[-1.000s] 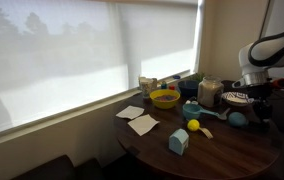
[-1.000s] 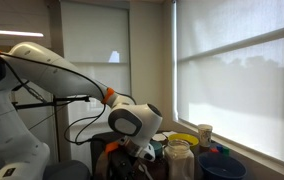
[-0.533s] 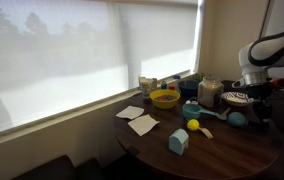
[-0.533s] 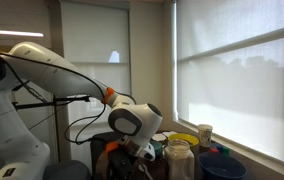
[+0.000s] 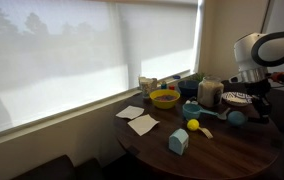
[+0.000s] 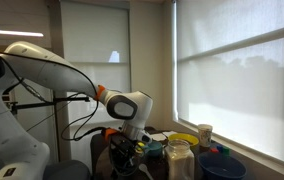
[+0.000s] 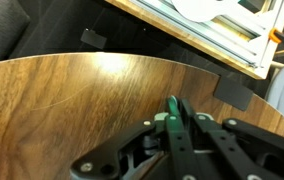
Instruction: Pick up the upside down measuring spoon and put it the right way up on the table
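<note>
Spoon loc: measuring spoon (image 5: 237,119) is held by the gripper above the table (image 5: 214,156) near its edge, under the arm, well apart from the yellow ball (image 5: 193,125) & pale blue block (image 5: 178,141). Too small to confirm it's bowl-down. Partly in wrist view.
Gripper: gripper (image 7: 176,108) has fingertips pressed together w/ the spoon between them. It hangs over bare wood, just above the table.
Step (est.): spoon grasped.
Risk 1: opening the jaws here would drop the spoon, maybe off the nearby edge.
Risk 2: rounded, slick plastic bowl may squirt out of a pinch; the handle looks the safer hold.
Risk 3: wrist cam sees only a strip of the target, so alignment is hard to judge for now.
Risk 4: the flip needs wrist roll; a loose grip could drop it wrong way up.
Risk 5: jar (image 5: 209,93) stands close & the arm could clip it.
</note>
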Robot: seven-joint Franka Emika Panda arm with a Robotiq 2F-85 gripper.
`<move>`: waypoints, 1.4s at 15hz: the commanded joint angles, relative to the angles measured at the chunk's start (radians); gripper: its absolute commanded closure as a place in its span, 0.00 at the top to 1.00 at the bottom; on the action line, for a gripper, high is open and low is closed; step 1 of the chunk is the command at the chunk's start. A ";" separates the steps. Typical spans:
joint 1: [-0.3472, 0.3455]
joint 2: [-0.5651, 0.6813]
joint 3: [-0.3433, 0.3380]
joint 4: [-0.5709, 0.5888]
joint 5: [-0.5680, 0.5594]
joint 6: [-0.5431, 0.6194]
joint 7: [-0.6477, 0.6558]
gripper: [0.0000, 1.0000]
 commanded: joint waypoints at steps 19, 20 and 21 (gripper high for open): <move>0.128 -0.008 0.216 -0.022 -0.353 -0.023 0.347 0.02; 0.133 -0.003 0.233 -0.022 -0.378 -0.033 0.361 0.02; 0.140 -0.001 0.247 -0.024 -0.402 -0.038 0.373 0.02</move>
